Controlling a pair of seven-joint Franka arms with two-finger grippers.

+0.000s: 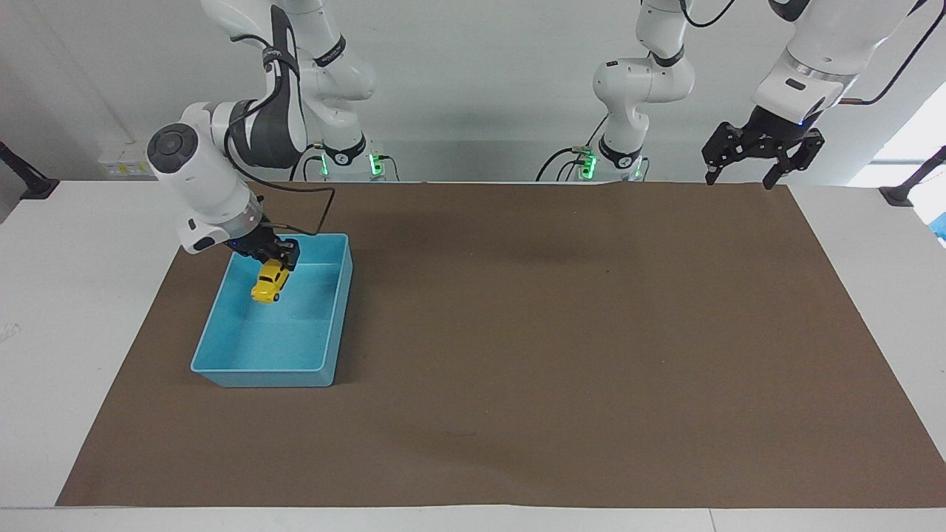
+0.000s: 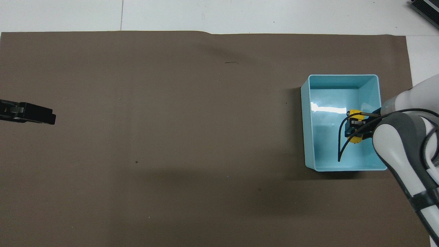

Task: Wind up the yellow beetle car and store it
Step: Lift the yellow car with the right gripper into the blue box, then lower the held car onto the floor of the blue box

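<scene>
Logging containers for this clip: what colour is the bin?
Light blue bin, clearest in the facing view.

Right hand's got the little car over the bin

We can see the right hand (image 1: 275,256) clamped on the yellow beetle car (image 1: 270,281), nose tilted down, over the blue bin (image 1: 336,318) on the brown mat (image 1: 562,332). The left hand (image 1: 761,155) waits up by its own end of the tabletop (image 1: 89,295), fingers spread.
</scene>
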